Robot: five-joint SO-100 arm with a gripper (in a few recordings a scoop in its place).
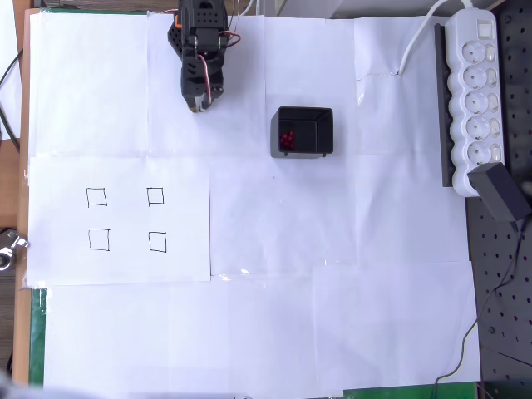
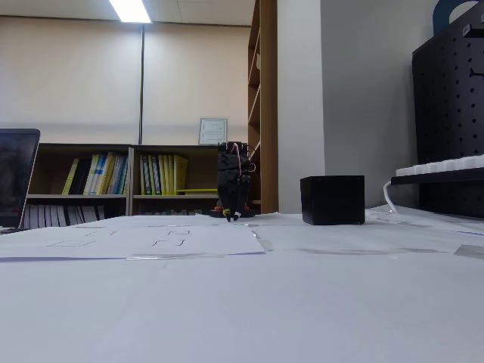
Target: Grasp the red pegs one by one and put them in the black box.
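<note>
Arm: one black arm, folded at the overhead view's 11 o'clock edge; the fixed view shows it upright beside the box.
Gripper [image 1: 199, 106]: tip points down at the paper, left of the box and apart from it; whether the claw is wide or narrow cannot be told.
Black box [image 1: 304, 115]: one, open-topped, just above centre at 12 o'clock in the overhead view.
Red pegs [image 1: 288, 140]: a small red cluster inside the box at its 8 o'clock corner; individual count unreadable.
Drawn squares [image 1: 97, 197]: four outlines, two by two, at 9 o'clock, all vacant.
Power strip [image 1: 474, 91]: one, white, at 2 o'clock.
Table [image 1: 332, 316]: covered in white paper sheets.
</note>
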